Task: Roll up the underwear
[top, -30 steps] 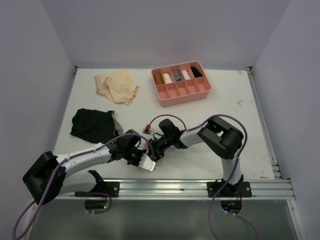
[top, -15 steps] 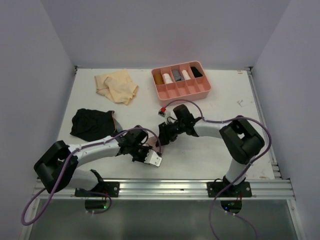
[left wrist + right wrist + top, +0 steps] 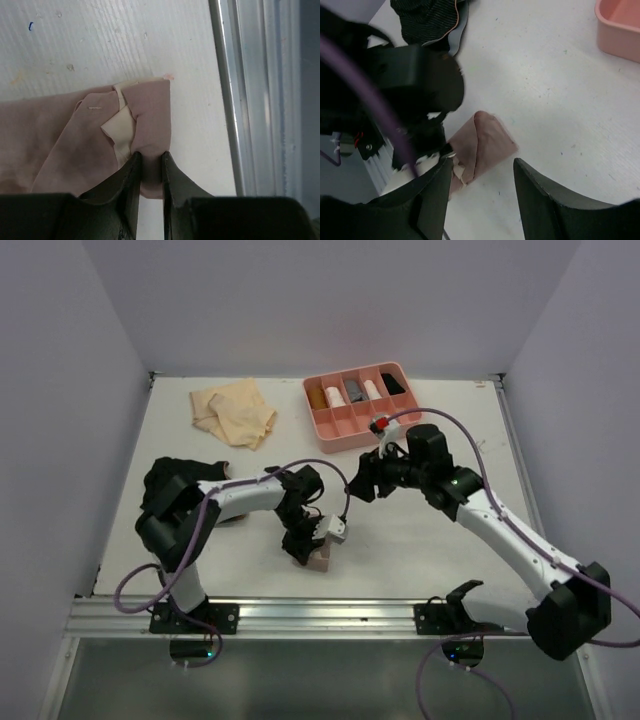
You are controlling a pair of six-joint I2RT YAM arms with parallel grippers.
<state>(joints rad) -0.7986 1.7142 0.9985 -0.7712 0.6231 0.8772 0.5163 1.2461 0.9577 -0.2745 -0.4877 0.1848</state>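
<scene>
Released and lifted, the right claw (image 3: 365,483) has pulled back toward the tray (image 3: 365,432), its jaws apart and empty. The left claw (image 3: 149,167) has swung toward the front edge of the bench (image 3: 400,550) and is pinched on a fold of the pink underwear (image 3: 75,135). The rolling now looks one-handed. How tight the bundle is I cannot tell, and the left arm covers part of the black underwear (image 3: 165,480).
</scene>
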